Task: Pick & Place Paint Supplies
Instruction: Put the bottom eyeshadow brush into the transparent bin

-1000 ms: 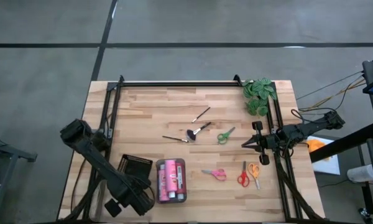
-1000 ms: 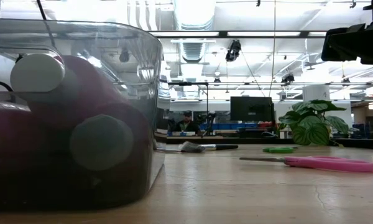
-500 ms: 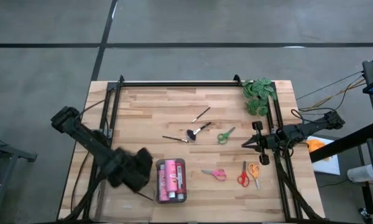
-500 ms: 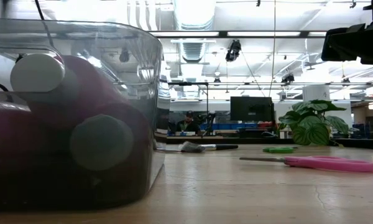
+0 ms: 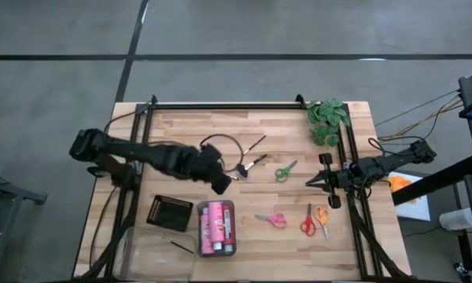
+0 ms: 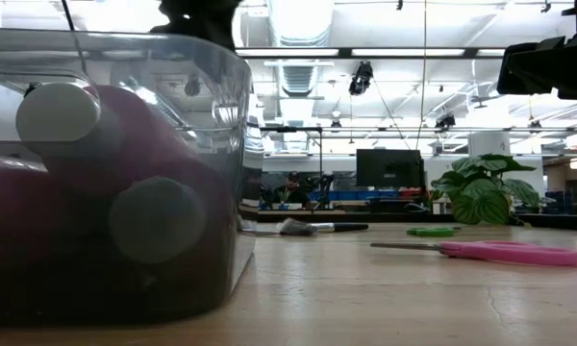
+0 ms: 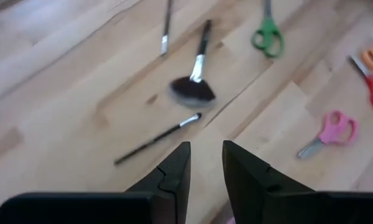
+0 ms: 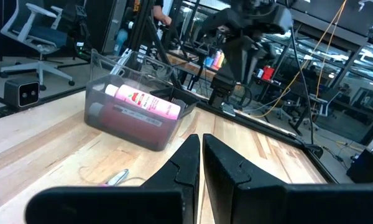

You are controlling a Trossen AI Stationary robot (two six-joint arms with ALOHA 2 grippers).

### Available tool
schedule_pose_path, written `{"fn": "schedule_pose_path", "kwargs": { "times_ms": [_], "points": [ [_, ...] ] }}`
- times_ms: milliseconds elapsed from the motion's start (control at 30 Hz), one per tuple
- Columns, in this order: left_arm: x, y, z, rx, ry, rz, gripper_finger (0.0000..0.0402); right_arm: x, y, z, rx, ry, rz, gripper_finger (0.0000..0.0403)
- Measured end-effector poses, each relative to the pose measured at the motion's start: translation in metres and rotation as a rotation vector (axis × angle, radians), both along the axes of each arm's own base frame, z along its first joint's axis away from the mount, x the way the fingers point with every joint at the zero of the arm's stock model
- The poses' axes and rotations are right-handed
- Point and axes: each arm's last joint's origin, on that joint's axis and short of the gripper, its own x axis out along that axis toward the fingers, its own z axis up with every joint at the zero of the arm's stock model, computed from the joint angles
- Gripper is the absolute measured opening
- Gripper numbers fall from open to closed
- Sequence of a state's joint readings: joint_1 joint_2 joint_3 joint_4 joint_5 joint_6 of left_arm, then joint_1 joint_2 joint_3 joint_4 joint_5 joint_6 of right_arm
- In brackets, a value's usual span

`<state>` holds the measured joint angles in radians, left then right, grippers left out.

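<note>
A: Where is the left gripper [image 5: 220, 182]?

B: Over the middle of the table [image 5: 181, 134], at the end of an arm reaching in from the 9 o'clock edge. In the left wrist view its fingers [image 7: 176, 171] stand narrowly apart with nothing between them.

A: What lies near it?

B: In the high view, the fluffy brush [image 5: 249, 166] is just toward 2 o'clock of the gripper, and a thin brush [image 5: 254, 144] lies farther toward 1 o'clock. The wrist view shows a second thin brush [image 7: 158, 138] close ahead of the fingers, apart from the fluffy brush.

A: And the scissors?

B: The green scissors [image 5: 284, 170] lie at 3 o'clock of the fluffy brush. The pink scissors [image 5: 272, 220] sit toward 5 o'clock of the table's centre, with the red scissors [image 5: 307, 223] and orange scissors [image 5: 322, 216] side by side beyond them.

A: The bottles?

B: The pink bottles [image 5: 215, 228] lie in the clear tray [image 5: 197, 248] near the 6 o'clock edge. The black tray [image 5: 170, 213] is just beside it at 9 o'clock.

A: The right gripper [image 5: 310, 182]?

B: It waits at the 3 o'clock edge, below the plant [image 5: 327, 120] in the high view. Its fingers [image 8: 188, 163] are nearly together, holding nothing.
</note>
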<state>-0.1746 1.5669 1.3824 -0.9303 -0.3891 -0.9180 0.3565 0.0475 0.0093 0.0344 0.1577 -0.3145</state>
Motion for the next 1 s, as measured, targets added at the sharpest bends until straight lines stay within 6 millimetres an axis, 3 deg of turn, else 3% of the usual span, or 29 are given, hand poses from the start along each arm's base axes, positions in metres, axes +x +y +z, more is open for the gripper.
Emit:
{"fn": "schedule_pose_path", "kwargs": {
  "times_ms": [300, 500, 867, 1000],
  "points": [
    [0.002, 0.031, -0.008, 0.003, 0.131, -0.314, 0.0096, 0.0, 0.0, 0.0, 0.0, 0.0, 0.0, 0.0015],
    [-0.003, 0.044, -0.035, 0.082, 0.235, -0.477, 0.0096, 0.0, 0.0, 0.0, 0.0, 0.0, 0.0, 0.0015],
    [-0.005, 0.043, -0.09, 0.133, 0.147, -0.848, 0.0096, 0.0, 0.0, 0.0, 0.0, 0.001, 0.0, 0.0015],
    [-0.009, 0.046, -0.108, 0.139, 0.108, -0.888, 0.0096, 0.0, 0.0, 0.0, 0.0, 0.001, 0.0, 0.0015]
  ]
}}
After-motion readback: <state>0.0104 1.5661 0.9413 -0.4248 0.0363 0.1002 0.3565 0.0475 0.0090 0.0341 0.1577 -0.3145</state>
